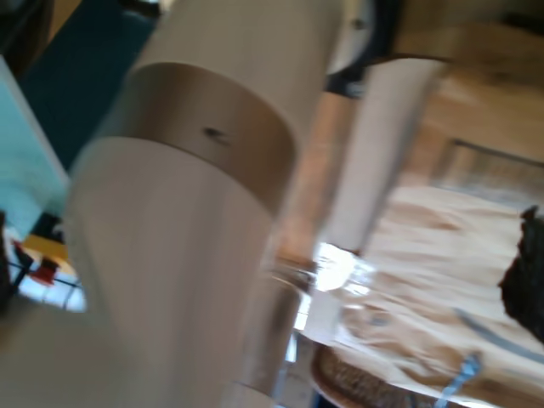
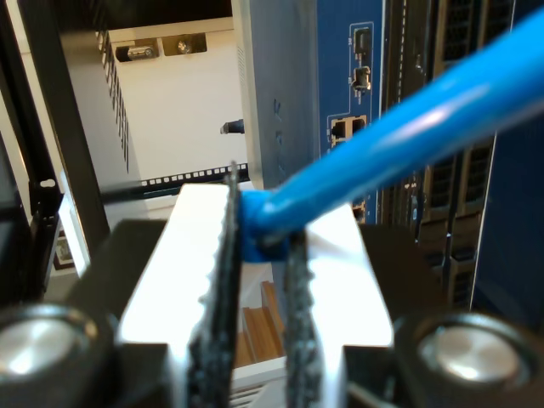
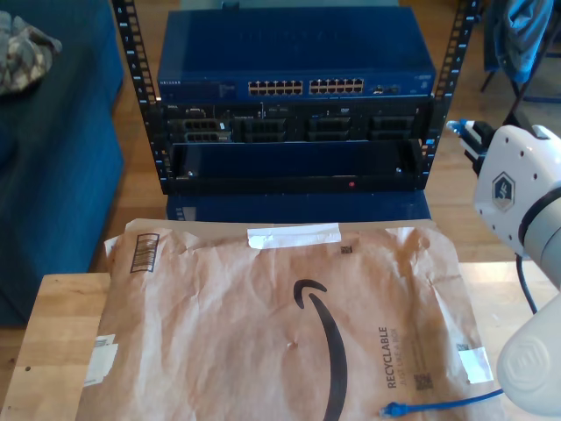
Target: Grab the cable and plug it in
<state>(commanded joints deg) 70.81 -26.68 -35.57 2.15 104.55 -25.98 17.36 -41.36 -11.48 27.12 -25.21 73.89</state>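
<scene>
You would have found my second gripper [image 2: 259, 242] pinched nearly shut on the cable [image 2: 382, 144], gripping it just behind one end so that, as I judged it, the plug could be steered straight at a socket. Its camera faced the rack [image 3: 131, 88] from close by, with a pair of small sockets [image 2: 348, 127] on a blue panel beyond the jaws. In the exterior view that gripper hung at the rack's right post, apart from the switch [image 3: 298, 61], so the plugging was not yet done. The cable's other end lay loose on the paper envelope [image 3: 263, 316], near the exterior view's lower right corner, left slack and free to trail. The envelope covered most of the wooden table [image 3: 53, 333] below the rack. You could have read "RECYCLABLE" along its right side, beside a curved smile arrow, a barcode label and a strip of white tape; the smaller print and the switch's lettering were too fine to read. A dark emblem sat on the white arm housing [image 3: 508, 189]. I could not tell how my first gripper stood; its camera was blurred.
</scene>
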